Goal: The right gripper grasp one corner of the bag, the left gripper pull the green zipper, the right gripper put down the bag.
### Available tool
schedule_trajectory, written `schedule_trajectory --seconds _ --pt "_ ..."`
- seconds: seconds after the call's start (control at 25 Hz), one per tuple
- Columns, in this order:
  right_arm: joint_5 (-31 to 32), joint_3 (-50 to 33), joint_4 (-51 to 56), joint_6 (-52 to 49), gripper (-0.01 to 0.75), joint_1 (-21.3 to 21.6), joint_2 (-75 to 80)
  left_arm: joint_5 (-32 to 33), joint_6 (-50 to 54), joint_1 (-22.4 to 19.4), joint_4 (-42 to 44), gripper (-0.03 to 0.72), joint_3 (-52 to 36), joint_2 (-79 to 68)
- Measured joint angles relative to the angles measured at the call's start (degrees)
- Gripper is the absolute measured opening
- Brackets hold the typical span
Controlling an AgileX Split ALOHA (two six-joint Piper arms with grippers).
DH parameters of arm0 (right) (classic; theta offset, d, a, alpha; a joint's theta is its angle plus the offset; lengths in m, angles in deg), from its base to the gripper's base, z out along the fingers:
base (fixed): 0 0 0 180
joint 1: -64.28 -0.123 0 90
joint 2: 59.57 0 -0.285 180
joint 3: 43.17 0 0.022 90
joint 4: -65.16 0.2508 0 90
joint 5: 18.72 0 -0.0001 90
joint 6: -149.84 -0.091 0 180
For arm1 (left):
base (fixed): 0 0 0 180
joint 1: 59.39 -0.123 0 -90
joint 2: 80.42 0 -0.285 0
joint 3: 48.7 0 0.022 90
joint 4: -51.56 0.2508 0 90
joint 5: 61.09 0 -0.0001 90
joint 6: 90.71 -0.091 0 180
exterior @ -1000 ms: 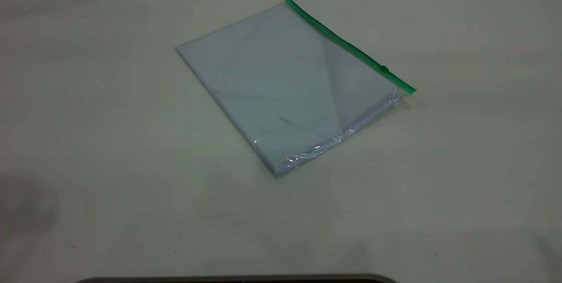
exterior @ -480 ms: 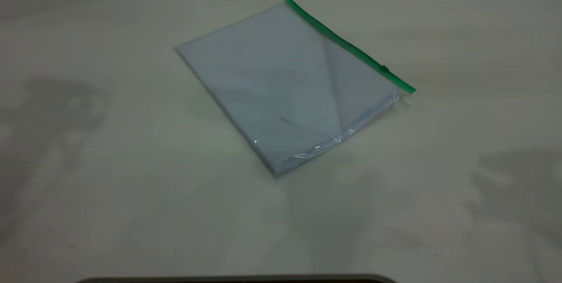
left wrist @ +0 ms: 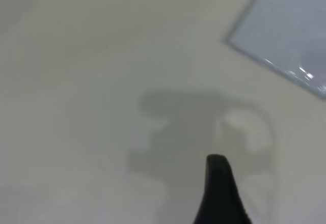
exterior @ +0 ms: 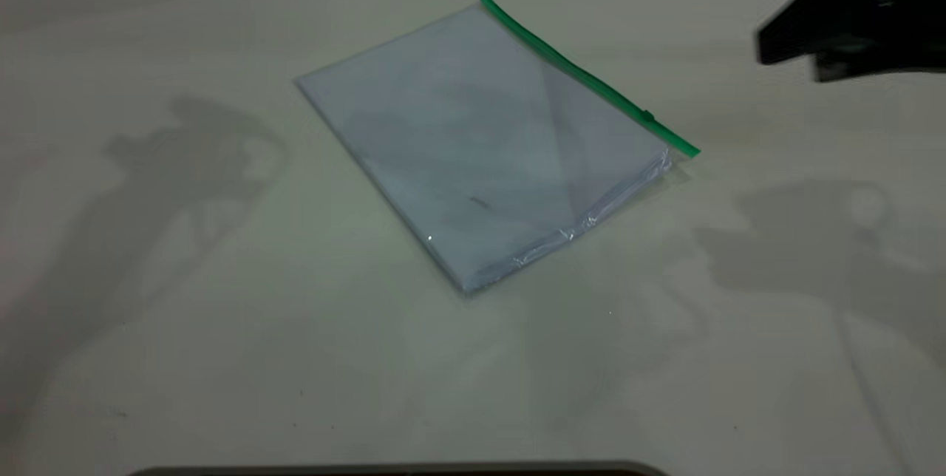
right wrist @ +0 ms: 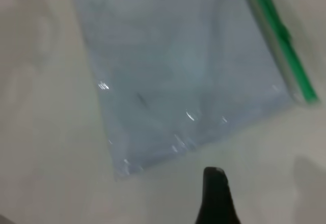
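Table [exterior: 185, 358]: pale, bears only the bag.

Bag [exterior: 473, 143]: flat on the table near its middle, white sheets showing through the clear plastic. I read its long axis as running diagonally across the exterior view.

Right gripper [exterior: 850, 25]: dark mass at the far right of the exterior view, above the table and well apart from the bag. The bag lies toward the centre from it. I cannot tell whether it is released or clenched; my right wrist view shows only one finger tip [right wrist: 216, 198].

Green zipper [exterior: 587, 77]: strip along the bag's edge facing the right arm, so I judge the right arm nearer the corner it must take.

Left gripper [left wrist: 221, 193]: unseen from outside; a single tip over bare table, state not discernible.

Slider tab [exterior: 647, 116]: near the zipper's closer end.

Corner of the bag [exterior: 684, 154]: untouched. Of the wrist views, only the left shows the opposite corner [left wrist: 229, 42].
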State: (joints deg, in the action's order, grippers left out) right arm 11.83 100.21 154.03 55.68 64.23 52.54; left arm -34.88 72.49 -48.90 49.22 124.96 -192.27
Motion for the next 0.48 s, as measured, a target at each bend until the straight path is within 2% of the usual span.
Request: schedule_trajectory --seconds 0.2,0.48 --pt "3.5 4.9 10.1 8.3 0.578 0.0 11.5 0.4 0.0 1.8 -1.9 0.585 0.3 -2.5" --pt "7.6 10.3 13.2 9.3 0.578 0.0 24.1 -1.1 0.0 1.9 -2.3 0.585 0.3 -2.9"
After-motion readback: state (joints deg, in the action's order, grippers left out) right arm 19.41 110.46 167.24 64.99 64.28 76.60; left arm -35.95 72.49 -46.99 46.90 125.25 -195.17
